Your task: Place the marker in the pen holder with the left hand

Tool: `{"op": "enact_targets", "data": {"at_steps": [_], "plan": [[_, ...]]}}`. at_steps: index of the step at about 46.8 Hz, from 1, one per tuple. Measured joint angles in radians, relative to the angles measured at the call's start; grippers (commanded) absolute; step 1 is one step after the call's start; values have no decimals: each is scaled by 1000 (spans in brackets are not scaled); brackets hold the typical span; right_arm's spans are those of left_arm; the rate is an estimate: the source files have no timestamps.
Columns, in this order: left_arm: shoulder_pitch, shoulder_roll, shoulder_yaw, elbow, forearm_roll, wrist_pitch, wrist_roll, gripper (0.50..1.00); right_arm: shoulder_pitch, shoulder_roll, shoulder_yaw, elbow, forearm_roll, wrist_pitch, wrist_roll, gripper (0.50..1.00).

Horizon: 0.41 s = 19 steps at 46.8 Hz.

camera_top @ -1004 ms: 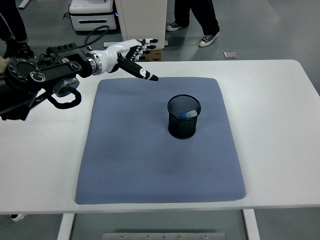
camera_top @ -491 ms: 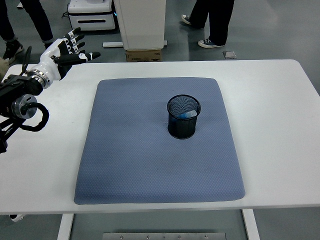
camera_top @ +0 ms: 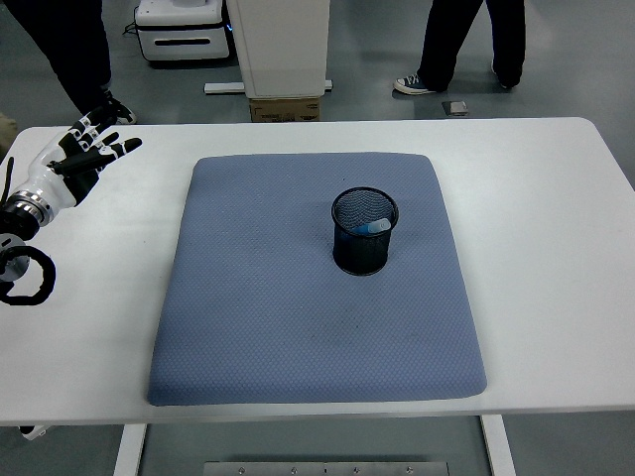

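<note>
Now, left to right as it stands
Left hand: the left hand (camera_top: 77, 159) has pulled right back to the bench's far-left corner, a second ago it was out over the mat's far edge; its fingers (camera_top: 117, 147) are spread wide now and hold nothing
Mat: the blue mat (camera_top: 298, 327) lies bare apart from the holder, no marker lying on it
Pen holder: the black mesh pen holder (camera_top: 364, 248) stands upright right of the mat's middle, same spot as before
Marker: no marker shows for certain, so I can't confirm it went in; the task reads as over, the arm retreating
Hard to see: something pale blue (camera_top: 374, 227) rests inside the holder, but the mesh hides what else is down there
Right hand: out of view
People: only legs, cut off at the top edge
</note>
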Motion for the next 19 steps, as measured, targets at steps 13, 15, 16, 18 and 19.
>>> {"op": "enact_targets", "data": {"at_steps": [13,15,16,18,19], "plan": [[17,5,-2,0,1,-2,-1,1000,0,0,-5,0,-5,0,0,1000],[20,5,-2,0,1,-2,-1,1000,0,0,-5,0,-6,0,0,1000],[20,5,-3,0,1,-2,-1,1000,0,0,-5,0,-6,0,0,1000],[21,4,-3,0,1,-2,-1,1000,0,0,-5,1,-6,0,0,1000],[21,4,-3,0,1,-2,-1,1000,0,0,-5,1,-6,0,0,1000]]}}
